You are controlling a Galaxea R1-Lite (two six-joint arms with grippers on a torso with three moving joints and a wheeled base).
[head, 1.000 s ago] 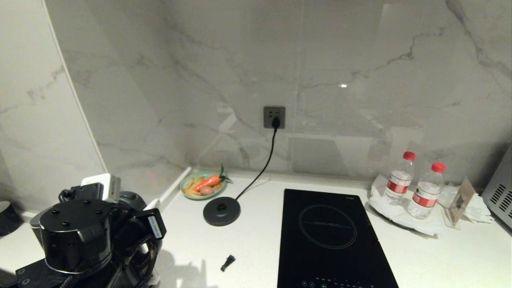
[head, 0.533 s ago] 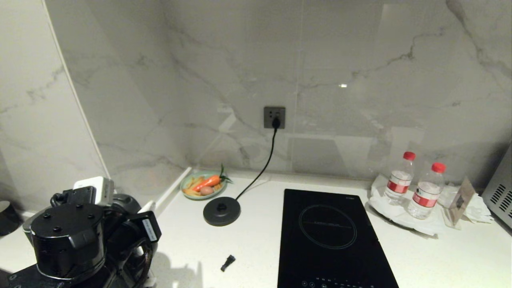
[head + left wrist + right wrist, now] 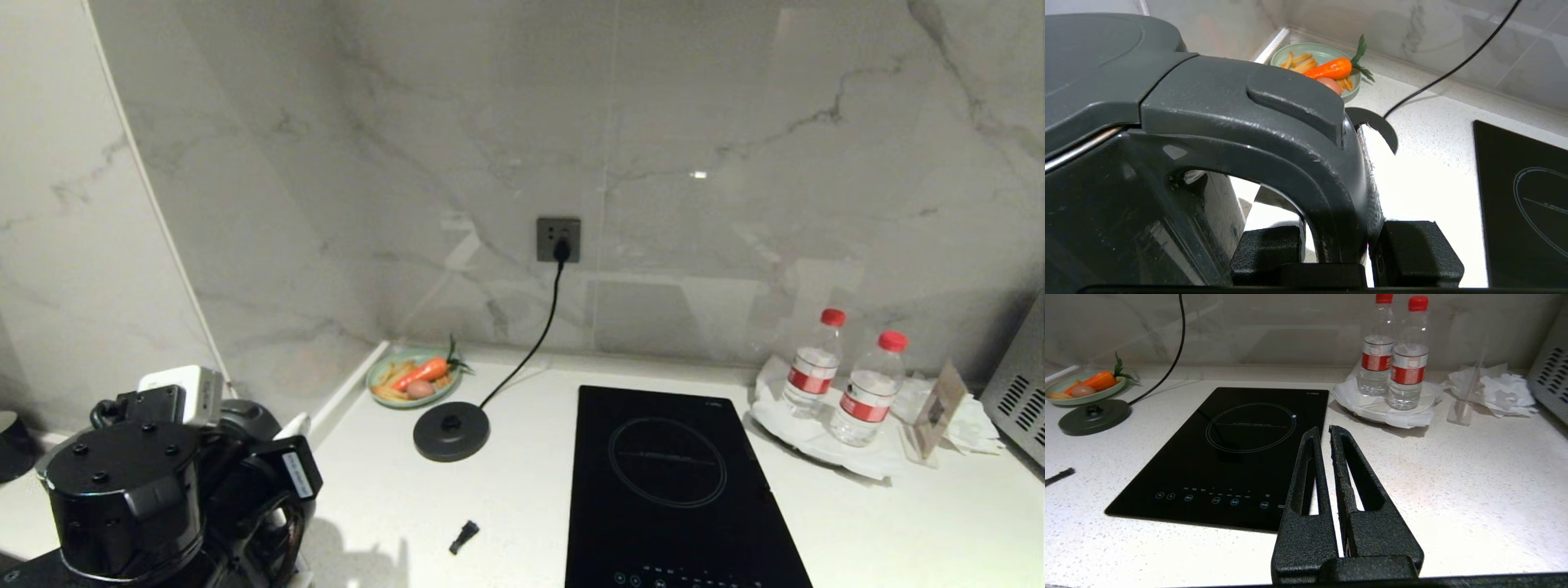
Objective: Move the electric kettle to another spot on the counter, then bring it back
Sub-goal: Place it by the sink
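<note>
The electric kettle (image 3: 1167,134) is off its round base (image 3: 451,430) and is held above the far left of the surface (image 3: 522,498), the left pincer (image 3: 1339,249) clamped on its loop handle. So the outbound move looks under way; the return is left. The right pincer (image 3: 1323,433) idles nearly closed, empty, above the cooktop (image 3: 1229,457).
</note>
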